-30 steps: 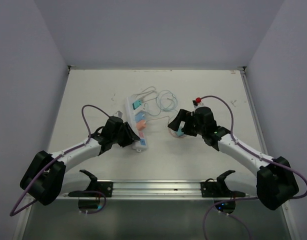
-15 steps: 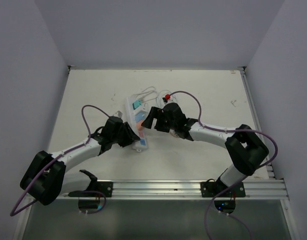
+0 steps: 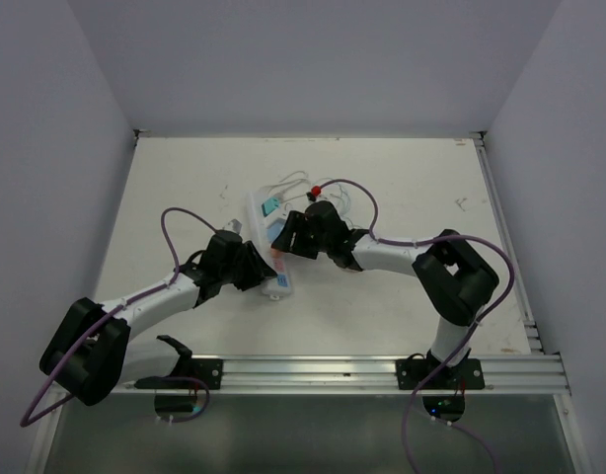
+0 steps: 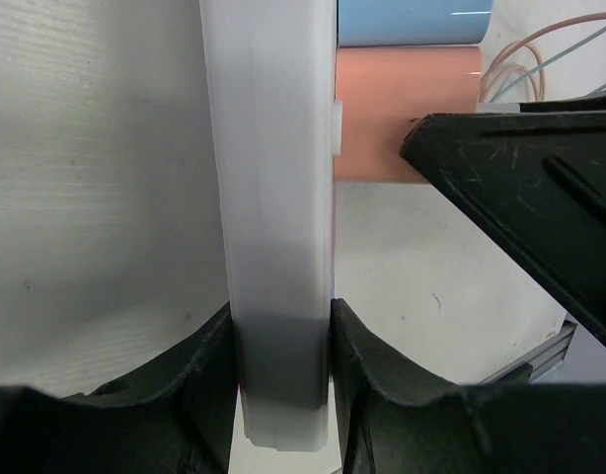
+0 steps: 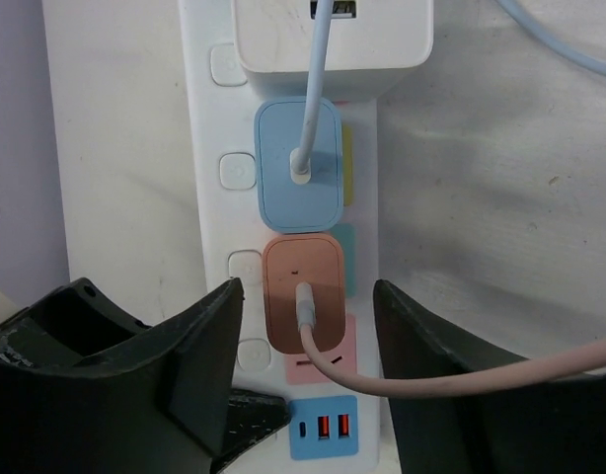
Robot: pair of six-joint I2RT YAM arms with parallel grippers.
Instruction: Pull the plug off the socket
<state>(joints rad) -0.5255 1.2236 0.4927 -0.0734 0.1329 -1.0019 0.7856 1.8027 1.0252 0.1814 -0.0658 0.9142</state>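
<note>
The socket [image 5: 206,148] is a long white power strip lying on the table. My left gripper [image 4: 280,380] is shut on its near end [image 3: 279,285], one finger on each long side. An orange plug [image 5: 305,291] with a pinkish cord [image 5: 461,380] sits in the strip. Beyond it are a blue plug [image 5: 301,163] and a white adapter [image 5: 333,35]. My right gripper [image 5: 305,331] hangs over the strip and is open, its fingers [image 5: 189,360] straddling the orange plug with a small gap on each side. From the left wrist, the orange plug [image 4: 407,114] shows beside a right finger.
Thin white and pale blue cords [image 3: 328,193] loop on the table behind the strip. A blue USB panel [image 5: 323,427] sits at the strip's near end. The right arm [image 3: 451,272] is folded across the middle of the table, and a metal rail [image 3: 313,370] runs along the near edge.
My right arm has swung left from the table's middle to above the strip, and its jaws have narrowed around the orange plug. The left gripper has kept its hold and place.
</note>
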